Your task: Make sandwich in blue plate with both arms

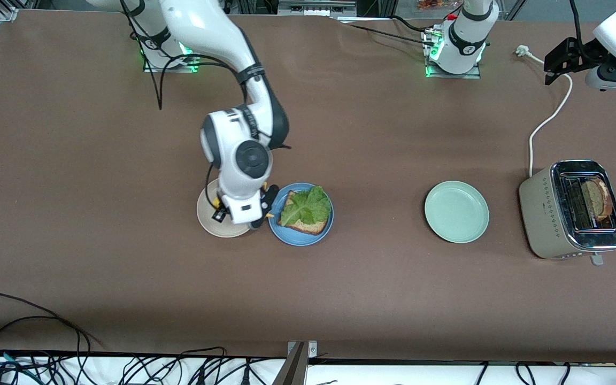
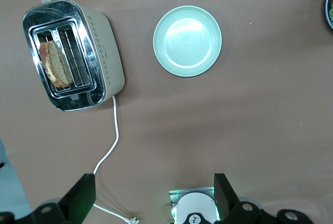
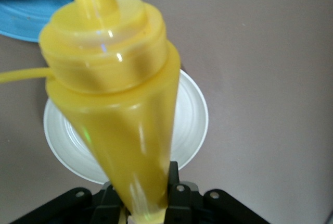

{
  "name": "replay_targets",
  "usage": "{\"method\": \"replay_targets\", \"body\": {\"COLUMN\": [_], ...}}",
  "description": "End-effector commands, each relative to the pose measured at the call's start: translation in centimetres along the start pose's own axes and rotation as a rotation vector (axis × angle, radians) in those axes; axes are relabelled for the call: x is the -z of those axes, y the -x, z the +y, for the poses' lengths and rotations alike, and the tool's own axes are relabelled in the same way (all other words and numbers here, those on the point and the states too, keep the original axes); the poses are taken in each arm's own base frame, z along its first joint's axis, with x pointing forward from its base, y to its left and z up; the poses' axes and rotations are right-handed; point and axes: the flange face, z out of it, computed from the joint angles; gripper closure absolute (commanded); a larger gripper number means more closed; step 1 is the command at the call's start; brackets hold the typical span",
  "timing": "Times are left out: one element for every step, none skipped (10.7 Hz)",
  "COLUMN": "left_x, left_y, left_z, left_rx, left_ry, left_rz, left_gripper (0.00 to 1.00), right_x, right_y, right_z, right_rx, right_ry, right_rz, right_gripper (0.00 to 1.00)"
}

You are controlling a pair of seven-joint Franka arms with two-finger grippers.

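I am clamping my right gripper [image 1: 261,213] on a soft, squeezable yellow sauce bottle [image 3: 112,114] at frame centre, beside the blue plate [image 1: 286,232], nozzle toward the limp lettuce [image 1: 305,206], while my left gripper [image 2: 153,193] is waiting, apart, at upper right.

Bare table lies between the blue plate [image 1: 286,232] and the mint plate [image 1: 456,211], and nearer the front camera than all the dishes. The right gripper [image 1: 257,211], clamped on a yellow bottle [image 3: 117,109], crowds the blue plate's rim over the white plate [image 1: 209,222]. The toaster [image 1: 572,211] and its cord [image 1: 546,120] leave the left arm's end clear.
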Motion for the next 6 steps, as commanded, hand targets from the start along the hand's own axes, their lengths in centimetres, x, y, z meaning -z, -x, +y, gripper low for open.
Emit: {"method": "replay_targets", "body": {"left_x": [0.5, 0.5, 0.5, 0.5, 0.6, 0.6], "left_y": [0.1, 0.1, 0.1, 0.1, 0.2, 0.2], "left_z": [-0.1, -0.2, -0.1, -0.1, -0.2, -0.3], "left_rx": [0.008, 0.010, 0.008, 0.009, 0.010, 0.013], "left_ry": [0.019, 0.020, 0.020, 0.018, 0.018, 0.018], "left_rz": [0.008, 0.008, 0.007, 0.008, 0.008, 0.008], "left_gripper": [0.00, 0.00, 0.00, 0.00, 0.00, 0.00], "right_x": [0.6, 0.7, 0.2, -0.3, -0.8, -2.0], "right_y": [-1.9, -2.5, -3.0, -3.1, -3.6, -4.4], "right_z": [-2.5, -3.7, -4.5, -4.6, -5.3, -6.4], "right_rx": [0.025, 0.040, 0.050, 0.066, 0.093, 0.123], "right_ry": [0.137, 0.205, 0.247, 0.277, 0.321, 0.339], "right_rz": [-0.096, -0.136, -0.167, -0.195, -0.229, -0.255], "right_gripper": [1.00, 1.00, 1.00, 1.00, 1.00, 1.00]}}
